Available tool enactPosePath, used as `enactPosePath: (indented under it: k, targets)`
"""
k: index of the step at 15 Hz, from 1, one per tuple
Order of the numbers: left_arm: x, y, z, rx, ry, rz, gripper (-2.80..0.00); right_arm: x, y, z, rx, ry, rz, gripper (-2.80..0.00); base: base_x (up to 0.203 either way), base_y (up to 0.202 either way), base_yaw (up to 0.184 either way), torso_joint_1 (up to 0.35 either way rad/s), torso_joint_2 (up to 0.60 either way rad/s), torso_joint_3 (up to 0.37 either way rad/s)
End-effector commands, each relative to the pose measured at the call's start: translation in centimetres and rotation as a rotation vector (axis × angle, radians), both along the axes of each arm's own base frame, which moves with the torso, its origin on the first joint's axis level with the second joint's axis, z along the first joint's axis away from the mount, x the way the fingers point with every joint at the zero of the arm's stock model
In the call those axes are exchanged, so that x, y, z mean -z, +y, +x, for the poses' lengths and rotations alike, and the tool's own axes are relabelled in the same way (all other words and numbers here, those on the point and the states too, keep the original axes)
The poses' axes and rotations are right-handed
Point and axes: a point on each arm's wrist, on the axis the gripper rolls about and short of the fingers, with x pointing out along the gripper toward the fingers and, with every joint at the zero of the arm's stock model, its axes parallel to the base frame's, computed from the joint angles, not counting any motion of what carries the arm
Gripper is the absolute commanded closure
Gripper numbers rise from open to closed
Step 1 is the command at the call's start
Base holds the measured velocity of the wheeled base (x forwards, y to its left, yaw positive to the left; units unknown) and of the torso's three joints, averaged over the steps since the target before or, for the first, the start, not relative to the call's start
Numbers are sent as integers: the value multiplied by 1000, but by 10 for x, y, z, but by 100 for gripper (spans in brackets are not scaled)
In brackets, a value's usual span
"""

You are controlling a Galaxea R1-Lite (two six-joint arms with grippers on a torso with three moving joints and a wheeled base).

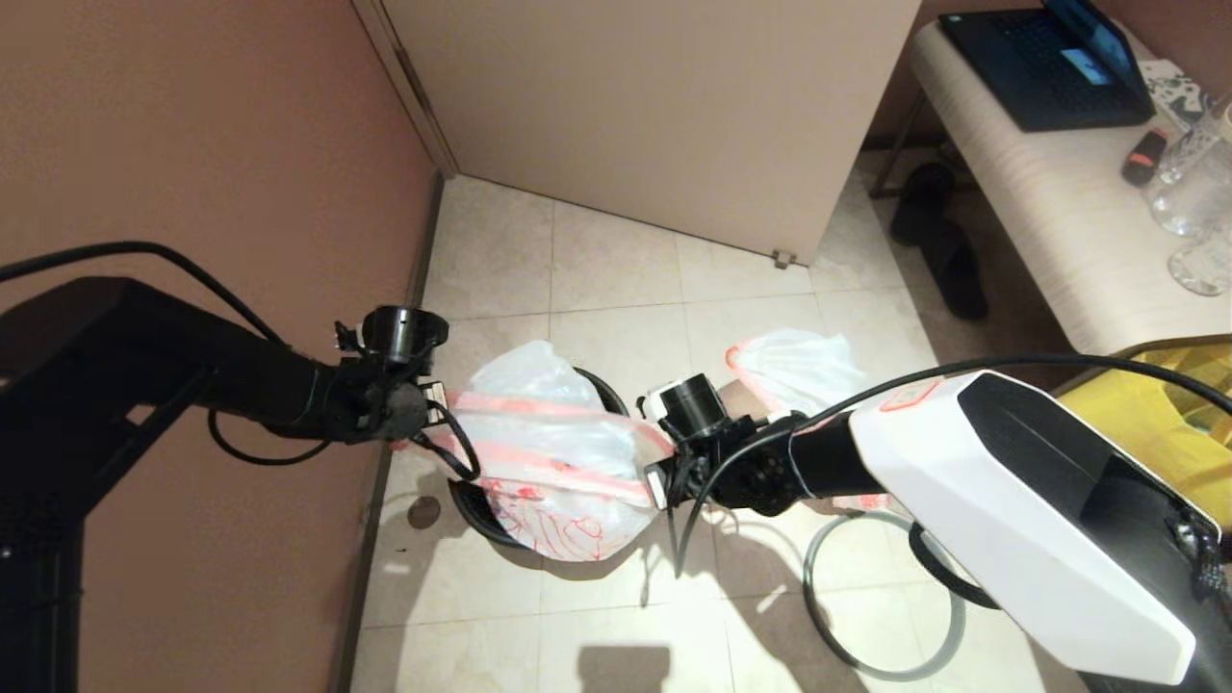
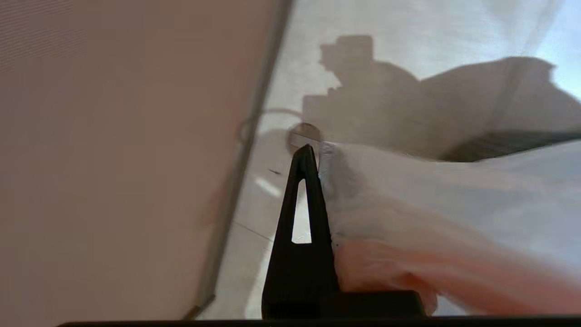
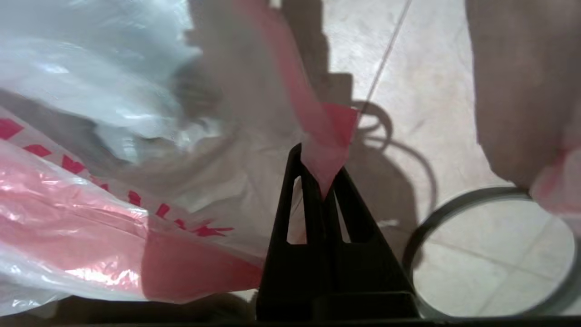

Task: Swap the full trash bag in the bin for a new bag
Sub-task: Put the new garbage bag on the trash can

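Jaws on both arms are pressed together on the pink band of the new bag, one pair at each side of its mouth, so the plastic is stretched between them over the bin. Going from the left of the head view: a brown wall runs close beside the left arm, and the left gripper sits just past it, pinching the band at the bag's left edge; the left wrist view shows the plastic bunched against the one dark finger in sight there. A small round floor fitting lies on the tiles beside the wall, near the bin. The bin's black rim shows only as arcs at the bag's left and behind it, the rest covered by the plastic with its red line drawing. The right gripper clamps a folded point of band, plain in the right wrist view. Behind that arm the full trash bag rests on the floor, partly hidden by the white forearm. The grey hoop lies flat on the tiles below the right arm, apart from the bin. Further right stand black slippers, a table carrying a laptop and glasses, and a yellow tote.
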Motion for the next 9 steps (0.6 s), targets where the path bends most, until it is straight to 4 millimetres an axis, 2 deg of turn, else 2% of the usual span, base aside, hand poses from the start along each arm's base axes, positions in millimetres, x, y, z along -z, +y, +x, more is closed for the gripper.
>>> enactPosePath:
  k: [1,4,6,7,9]
  targets:
    - [22,4,-2,-13,46,14,0,9,-3,-1,57,9,-49,0,0,0,0,0,0,0]
    - [45,8,-5,-45,62,42,0,11,-9,-8,94,43,-57,0,0,0,0,0,0,0]
    - [61,8,-5,-49,90,45,0,28,-8,-8,94,70,-82,0,0,0,0,0,0,0]
    - [68,8,-11,-50,115,45,0,30,-8,-11,96,78,-89,0,0,0,0,0,0,0]
    - [81,10,-30,-44,152,40,0,15,-8,-21,105,73,-55,0,0,0,0,0,0,0]
